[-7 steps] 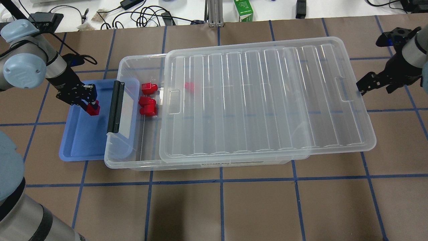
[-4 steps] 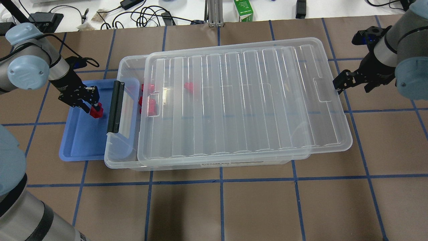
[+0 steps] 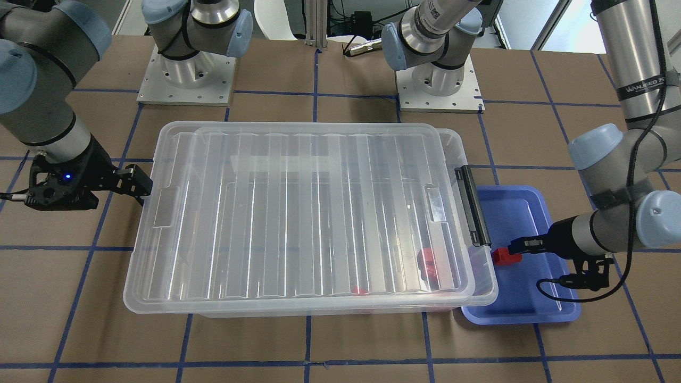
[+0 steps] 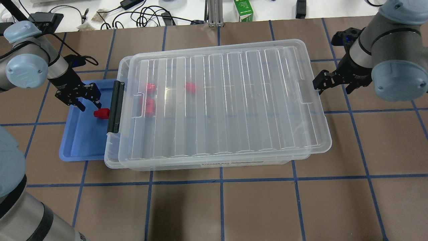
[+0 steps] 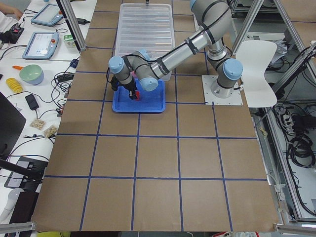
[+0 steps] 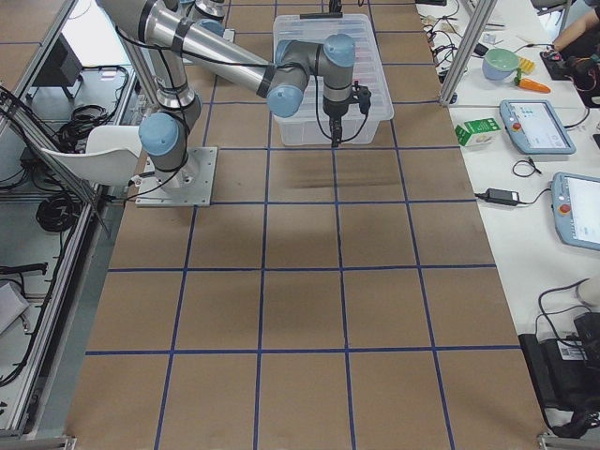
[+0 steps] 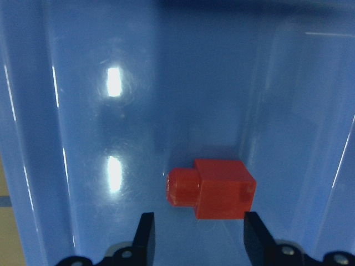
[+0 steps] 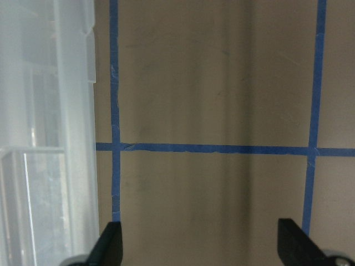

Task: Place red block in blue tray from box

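Note:
A red block [image 4: 101,113] lies on its side on the floor of the blue tray [image 4: 80,140], free of any grip. It also shows in the left wrist view [image 7: 219,188] and the front view [image 3: 505,257]. My left gripper [image 4: 89,103] is open just above and behind it [image 7: 199,244]. The box [image 4: 200,164] has its ribbed lid [image 4: 227,100] lying over nearly all of it. Three more red blocks [image 4: 149,105] show faintly through the lid. My right gripper [image 4: 317,85] is open and empty at the lid's right end [image 8: 202,249].
The box's black clip handle [image 4: 115,107] and left end overhang the tray's right side. A green carton [image 4: 243,10] and cables lie on the white bench behind the table. Brown paper with blue tape lines covers the table.
The left gripper has opened and let go of the red block, which now lies in the tray. The right gripper has moved left, and the lid has slid left over the box.

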`<state>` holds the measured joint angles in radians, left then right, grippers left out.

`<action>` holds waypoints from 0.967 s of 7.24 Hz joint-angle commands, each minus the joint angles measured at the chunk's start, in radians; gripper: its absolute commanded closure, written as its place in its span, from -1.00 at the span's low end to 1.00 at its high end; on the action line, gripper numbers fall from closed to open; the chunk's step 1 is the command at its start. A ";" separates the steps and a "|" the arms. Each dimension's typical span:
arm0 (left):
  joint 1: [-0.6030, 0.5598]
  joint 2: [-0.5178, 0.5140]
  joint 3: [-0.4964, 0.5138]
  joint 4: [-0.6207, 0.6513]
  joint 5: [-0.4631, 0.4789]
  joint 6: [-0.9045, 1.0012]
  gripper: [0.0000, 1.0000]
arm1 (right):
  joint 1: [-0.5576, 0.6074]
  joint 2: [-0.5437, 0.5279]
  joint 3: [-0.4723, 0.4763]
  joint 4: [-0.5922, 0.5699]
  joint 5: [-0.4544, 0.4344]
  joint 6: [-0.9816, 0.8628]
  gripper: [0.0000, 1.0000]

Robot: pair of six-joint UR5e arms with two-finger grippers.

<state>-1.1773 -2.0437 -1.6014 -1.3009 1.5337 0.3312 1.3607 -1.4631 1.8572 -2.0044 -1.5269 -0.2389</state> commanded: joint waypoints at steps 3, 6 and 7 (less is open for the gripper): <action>-0.027 0.130 0.079 -0.117 -0.004 -0.027 -1.00 | 0.009 0.001 -0.004 0.001 0.001 0.009 -1.00; -0.155 0.223 0.138 -0.235 -0.012 -0.239 -1.00 | 0.014 0.000 -0.003 0.001 0.002 0.007 -1.00; -0.177 0.261 0.136 -0.241 -0.014 -0.259 -1.00 | 0.021 0.001 -0.006 -0.001 0.001 0.007 -1.00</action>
<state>-1.3156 -1.8270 -1.4680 -1.5282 1.5220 0.1187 1.3752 -1.4626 1.8532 -2.0037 -1.5257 -0.2316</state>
